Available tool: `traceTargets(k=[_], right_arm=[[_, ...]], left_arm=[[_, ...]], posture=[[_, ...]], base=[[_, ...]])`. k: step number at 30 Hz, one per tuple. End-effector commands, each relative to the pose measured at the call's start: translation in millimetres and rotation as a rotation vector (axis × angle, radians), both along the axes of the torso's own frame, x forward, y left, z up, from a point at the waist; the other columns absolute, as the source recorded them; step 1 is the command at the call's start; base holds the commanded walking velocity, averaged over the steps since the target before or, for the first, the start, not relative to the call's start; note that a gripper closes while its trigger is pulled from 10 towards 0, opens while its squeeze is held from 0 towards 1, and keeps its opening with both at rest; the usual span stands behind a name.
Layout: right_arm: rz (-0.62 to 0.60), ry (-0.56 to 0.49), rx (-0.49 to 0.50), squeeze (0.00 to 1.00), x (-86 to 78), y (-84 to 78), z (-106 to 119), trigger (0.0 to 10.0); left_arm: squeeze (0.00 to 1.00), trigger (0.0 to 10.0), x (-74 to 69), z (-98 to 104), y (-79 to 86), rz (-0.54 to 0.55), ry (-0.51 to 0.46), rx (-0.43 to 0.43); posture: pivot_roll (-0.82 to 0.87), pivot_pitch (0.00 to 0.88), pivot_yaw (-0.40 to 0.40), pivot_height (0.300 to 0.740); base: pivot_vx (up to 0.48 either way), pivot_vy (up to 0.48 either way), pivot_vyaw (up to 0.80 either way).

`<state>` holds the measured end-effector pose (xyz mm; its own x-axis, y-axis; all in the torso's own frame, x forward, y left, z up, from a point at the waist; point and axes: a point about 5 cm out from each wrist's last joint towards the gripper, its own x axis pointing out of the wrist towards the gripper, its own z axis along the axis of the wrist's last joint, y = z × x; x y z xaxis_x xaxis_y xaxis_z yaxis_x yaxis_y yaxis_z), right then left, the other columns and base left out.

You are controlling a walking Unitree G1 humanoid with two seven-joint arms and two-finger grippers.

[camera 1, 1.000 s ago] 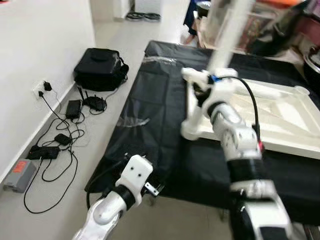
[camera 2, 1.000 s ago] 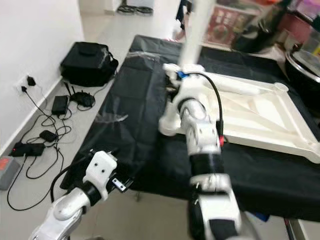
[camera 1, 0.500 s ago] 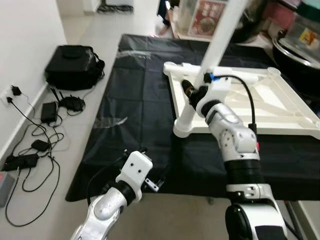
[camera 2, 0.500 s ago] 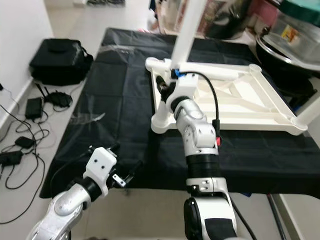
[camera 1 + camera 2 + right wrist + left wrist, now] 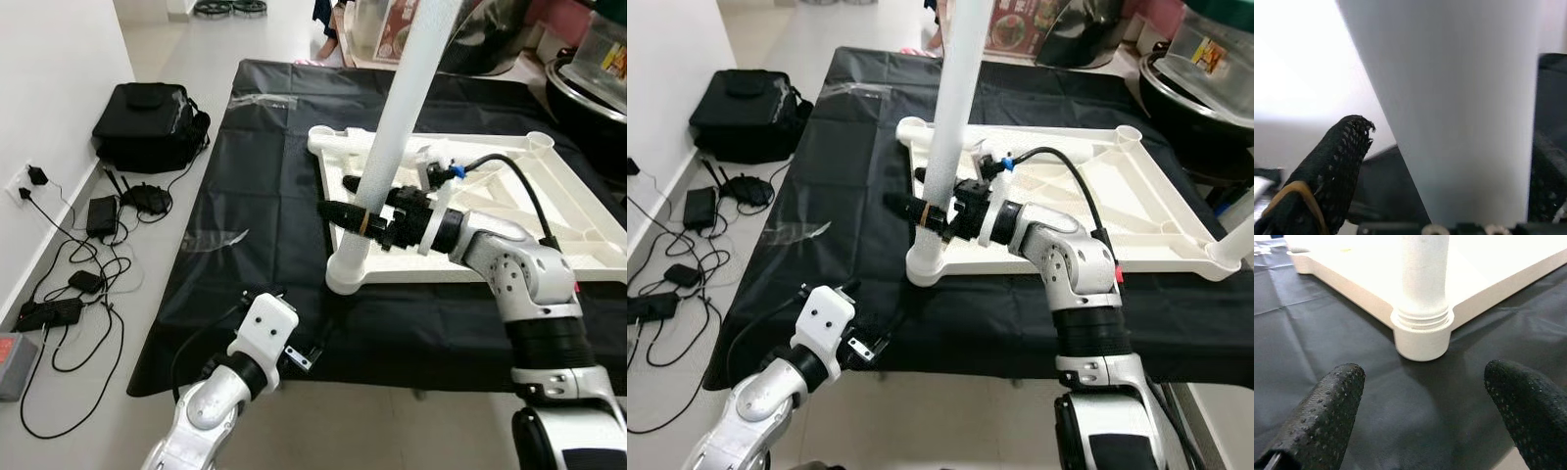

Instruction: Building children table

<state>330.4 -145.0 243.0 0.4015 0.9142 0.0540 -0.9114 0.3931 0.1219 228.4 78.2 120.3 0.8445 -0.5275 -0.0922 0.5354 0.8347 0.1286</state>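
Left eye view: right gripper (image 5: 364, 221) jaws open around table leg (image 5: 392, 137); left gripper (image 5: 1420, 406) jaws wide.

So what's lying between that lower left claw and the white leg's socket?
Just bare black cloth, seen in the left wrist view between the left gripper and the socket.

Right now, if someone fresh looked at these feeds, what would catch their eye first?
The tall white table leg standing upright in the near-left corner socket of the upturned white tabletop, with the right claw open around it low down. Next, the black sheet under the tabletop, and the left claw open at the sheet's near edge, facing the socket. Cables and a black bag lie on the floor to the left.
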Motion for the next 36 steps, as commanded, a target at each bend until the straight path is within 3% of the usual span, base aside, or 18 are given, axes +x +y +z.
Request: traceTargets(k=[1, 3, 4, 5, 6, 10, 11, 15, 16, 18, 26, 28, 29, 31, 32, 34, 35, 36], right_arm=[[0.123, -0.004, 0.027, 1.00, -7.3, 3.8, 5, 10.0], [0.123, -0.004, 0.027, 1.00, -7.3, 3.8, 5, 10.0], [0.089, -0.018, 0.000, 0.18, -2.9, 4.4, 4, 10.0], [0.089, -0.018, 0.000, 0.18, -2.9, 4.4, 4, 10.0], [0.083, -0.027, -0.021, 0.00, -0.8, 5.5, 2, 10.0], [0.187, -0.018, -0.025, 0.00, -7.4, 10.1, -1, 10.0], [0.204, -0.024, -0.023, 0.00, -8.5, 11.1, 0, 8.7], [0.213, -0.030, -0.022, 0.00, -9.0, 11.7, 1, 8.7], [0.124, -0.063, -0.017, 0.00, 0.8, 11.9, 5, 0.0], [-0.058, -0.091, -0.003, 0.00, 20.2, 8.6, 12, 0.0], [-0.172, -0.100, 0.002, 0.00, 30.6, 3.1, 14, 0.0], [-0.356, -0.064, 0.002, 0.00, 38.6, 0.1, 8, 0.0], [-0.356, -0.064, 0.002, 0.00, 38.6, 0.1, 8, 0.0], [-0.667, -0.006, -0.063, 0.00, 48.6, -7.3, -5, 0.0], [-0.667, -0.006, -0.063, 0.00, 48.6, -7.3, -5, 0.0], [-0.846, -0.008, -0.131, 0.00, 51.8, -15.3, -11, 0.0], [-1.051, 0.026, -0.167, 0.00, 52.0, -27.3, -17, 0.0], [-1.051, 0.026, -0.167, 0.00, 52.0, -27.3, -17, 0.0]], left_arm=[[0.00, 10.0, -1.7, -5, -0.8, -0.002, 0.027, 0.001], [0.00, 10.0, -1.7, -5, -0.8, -0.002, 0.027, 0.001], [0.00, 10.0, -1.5, -5, -0.8, -0.003, 0.028, 0.002], [0.00, 10.0, -1.5, -5, -0.8, -0.003, 0.028, 0.002], [0.00, 10.0, -1.3, -5, -0.7, -0.003, 0.029, 0.003], [0.00, 10.0, -1.1, -4, -0.5, -0.003, 0.027, 0.005], [0.00, 10.0, -1.0, -4, -0.5, -0.003, 0.027, 0.005], [0.00, 10.0, -1.1, -4, -0.4, -0.003, 0.027, 0.004], [0.00, 10.0, -0.7, -4, -0.4, -0.003, 0.026, 0.005], [0.00, 10.0, 0.0, -4, -0.4, -0.002, 0.024, 0.005], [0.00, 10.0, 0.3, -4, -0.1, -0.002, 0.022, 0.008], [0.00, 10.0, -0.1, -5, 0.0, -0.003, 0.022, 0.010], [0.00, 10.0, -0.1, -5, 0.0, -0.003, 0.022, 0.010], [0.00, 10.0, -0.4, -5, -0.3, -0.007, 0.022, 0.014], [0.00, 10.0, -0.4, -5, -0.3, -0.007, 0.022, 0.014], [0.00, 10.0, -0.7, -6, -0.3, -0.008, 0.022, 0.015], [0.00, 10.0, -1.0, -6, -0.4, -0.010, 0.022, 0.016], [0.00, 10.0, -1.0, -6, -0.4, -0.010, 0.022, 0.016]], posture=[[0.12, 0.111, -0.094, 0.740], [0.12, 0.111, -0.094, 0.740], [0.12, 0.113, -0.096, 0.740], [0.12, 0.113, -0.096, 0.740], [0.12, 0.115, -0.090, 0.740], [0.13, 0.113, -0.095, 0.740], [0.12, 0.115, -0.091, 0.740], [0.12, 0.115, -0.091, 0.740], [0.13, 0.114, -0.094, 0.740], [0.13, 0.111, -0.094, 0.740], [0.13, 0.103, -0.094, 0.740], [0.12, 0.094, -0.091, 0.740], [0.12, 0.094, -0.091, 0.740], [0.12, 0.089, -0.092, 0.740], [0.12, 0.089, -0.092, 0.740], [0.12, 0.084, -0.088, 0.740], [0.12, 0.079, -0.093, 0.740], [0.12, 0.079, -0.093, 0.740]], base=[[0.000, 0.000, 0.00], [0.000, 0.000, 0.00], [0.000, 0.000, 0.00], [0.000, 0.000, 0.00], [0.000, 0.000, 0.00], [0.000, 0.000, 0.00], [0.000, 0.000, 0.00], [0.000, 0.000, 0.00], [0.000, 0.000, 0.00], [0.000, 0.000, 0.00], [0.000, 0.000, 0.00], [0.000, 0.000, 0.00], [0.000, 0.000, 0.00], [0.000, 0.000, 0.00], [0.000, 0.000, 0.00], [0.000, 0.000, 0.00], [0.000, 0.000, 0.00], [0.000, 0.000, 0.00]])
